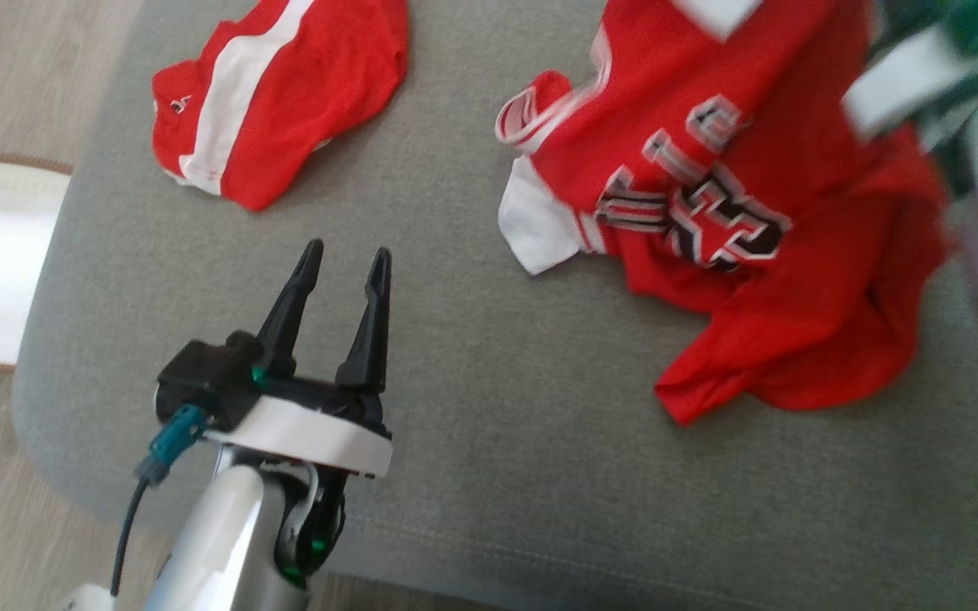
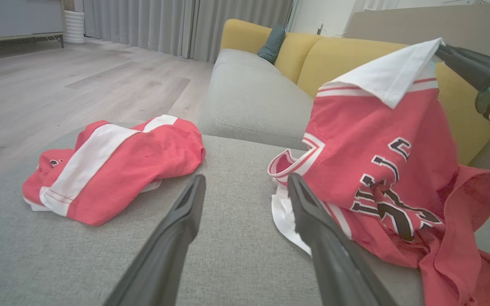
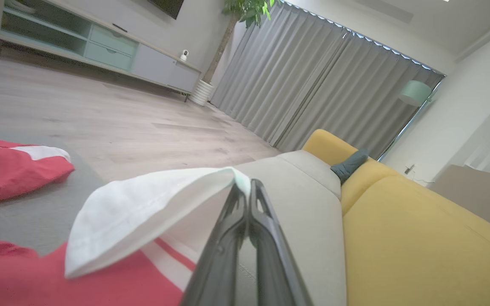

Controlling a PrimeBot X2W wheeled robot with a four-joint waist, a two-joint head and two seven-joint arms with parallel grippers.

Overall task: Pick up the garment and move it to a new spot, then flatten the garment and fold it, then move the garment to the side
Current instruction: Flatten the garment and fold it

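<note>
**Jersey pinched at a white edge, half raised off the cushion**

Head view: the red jersey with white trim and black-and-white lettering [image 1: 735, 212] lies at the far right of the grey fabric seat cushion [image 1: 472, 424]. Its far end is pulled upward and its near hem is heaped on the cushion. Its long axis runs from the far edge toward the near right, with the lettering slanting along it. A second red garment with a broad white stripe [image 1: 285, 93] lies crumpled at the far left, well apart. The left gripper [image 1: 346, 252] hovers over bare cushion near the front, fingers spread wide and holding nothing.

Left wrist view: the right gripper [image 2: 442, 47] is clamped on a white flap at the top of the jersey. The cloth hangs steeply from that pinch down to a rumpled pile on the cushion, so the long axis is close to upright here.

Right wrist view: the two dark fingers are pressed together with the white flap caught between them and draping to the left.

Judged from this, only the pick-up has begun: the grip is made, but much of the jersey rests on the cushion. Carrying it to a new spot, flattening, folding and setting it aside are all left.
</note>
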